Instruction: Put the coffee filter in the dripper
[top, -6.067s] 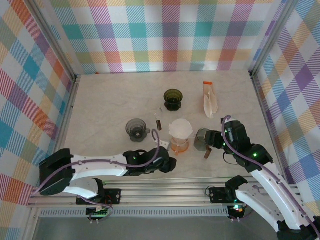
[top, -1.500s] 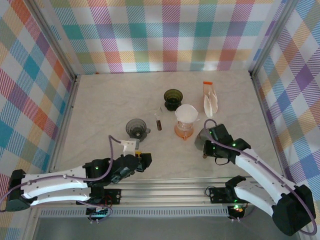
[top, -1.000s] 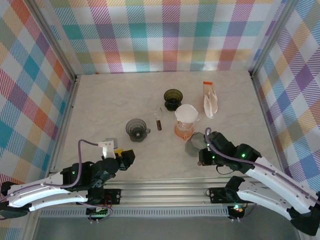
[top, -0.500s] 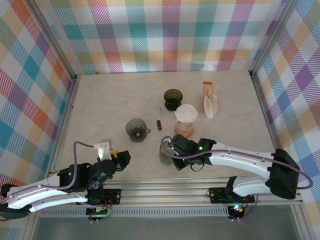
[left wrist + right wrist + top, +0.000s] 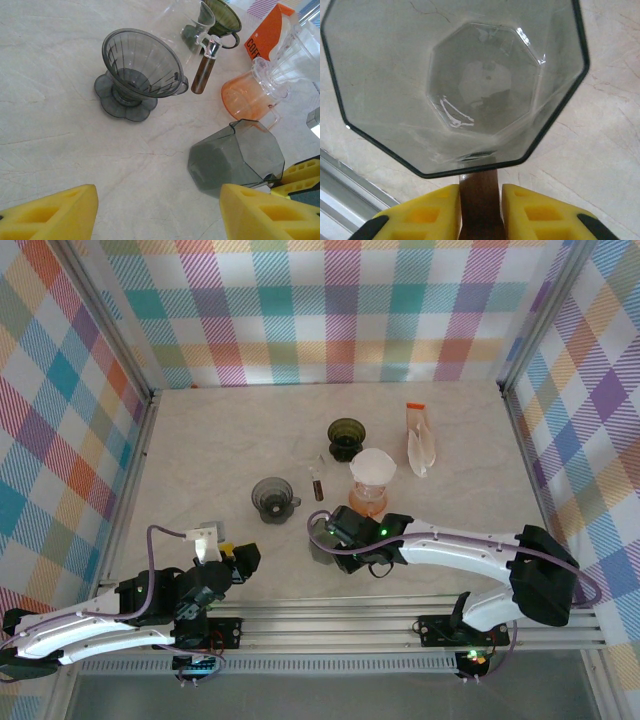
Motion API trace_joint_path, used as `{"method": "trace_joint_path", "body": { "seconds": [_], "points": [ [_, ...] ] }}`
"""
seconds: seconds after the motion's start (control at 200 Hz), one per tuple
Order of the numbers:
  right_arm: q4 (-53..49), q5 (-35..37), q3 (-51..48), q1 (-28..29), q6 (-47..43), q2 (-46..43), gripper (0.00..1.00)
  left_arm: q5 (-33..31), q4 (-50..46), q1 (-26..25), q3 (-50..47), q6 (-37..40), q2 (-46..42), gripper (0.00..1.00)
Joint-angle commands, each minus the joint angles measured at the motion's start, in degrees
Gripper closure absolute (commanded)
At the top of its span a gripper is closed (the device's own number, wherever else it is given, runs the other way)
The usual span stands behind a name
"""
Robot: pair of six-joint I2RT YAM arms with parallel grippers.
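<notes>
The right hand (image 5: 480,196) clamps the smoky mug (image 5: 455,85) by its handle (image 5: 479,182), leaving its mouth free, with the coffee filter (image 5: 372,467) perched just beyond on an orange cup (image 5: 363,503); the left hand (image 5: 157,205) hangs open.

Both arms (image 5: 470,540) are white with black joints, purple cables (image 5: 149,550), green lights (image 5: 381,533) and yellow fingers (image 5: 50,212).

Black letters "COF", perhaps the start of "COFFEE", on the orange packet (image 5: 267,27)
</notes>
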Motion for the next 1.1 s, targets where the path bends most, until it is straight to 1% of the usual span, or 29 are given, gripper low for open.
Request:
{"method": "trace_joint_path", "body": {
  "seconds": [0.0, 0.07, 0.185, 0.28, 0.355, 0.46, 0.525, 0.615, 0.695, 0.78, 0.905, 1.095],
  "points": [
    [1.1, 0.2, 0.8, -0.3, 1.0, -0.6, 0.63, -1.1, -1.1, -0.3, -0.1, -0.6, -0.5, 0.33],
    [0.6, 0.5, 0.9, -0.3, 1.0, -1.4, 0.52, -1.0, -1.1, -0.3, -0.1, -0.7, -0.3, 0.33],
    [-0.8, 0.9, 1.8, -0.3, 0.5, -4.3, 0.42, -1.0, -1.3, -0.4, 0.2, -0.8, -0.2, 0.33],
    [-2.0, 0.4, 4.2, -0.1, -0.9, -7.3, 0.39, -1.5, -2.0, -0.3, 0.9, -0.8, -0.3, 0.32],
    [-3.2, -0.8, 8.3, 0.1, -3.0, -7.2, 0.36, -2.4, -2.8, -0.3, 1.7, -0.7, -0.3, 0.31],
    [-6.3, -2.2, 17.4, 0.0, -6.9, -1.4, 0.34, -3.5, -3.5, -0.3, 2.6, -0.7, -0.7, 0.31],
    [-6.9, -4.8, 23.1, -0.6, -9.5, 4.1, 0.33, -3.8, -3.9, -0.3, 3.3, -0.6, -1.2, 0.31],
    [-6.6, -9.9, 29.1, -3.2, -11.6, 11.0, 0.32, -4.1, -4.7, -0.3, 4.8, 0.2, -2.1, 0.31],
    [-5.9, -12.4, 33.2, -5.7, -13.5, 16.5, 0.31, -4.3, -5.7, -0.3, 6.2, 1.0, -2.7, 0.3],
    [-5.9, -13.6, 37.6, -7.0, -15.9, 21.7, 0.31, -4.5, -6.9, -0.4, 7.0, 1.1, -3.4, 0.3],
    [-4.9, -14.3, 41.0, -8.9, -16.6, 27.1, 0.29, -4.5, -7.7, -0.3, 7.0, 0.9, -3.9, 0.3],
    [-0.3, -14.3, 40.9, -10.8, -17.0, 30.0, 0.27, -5.2, -8.2, -0.3, 6.6, 0.5, -4.4, 0.29]
  ]
}}
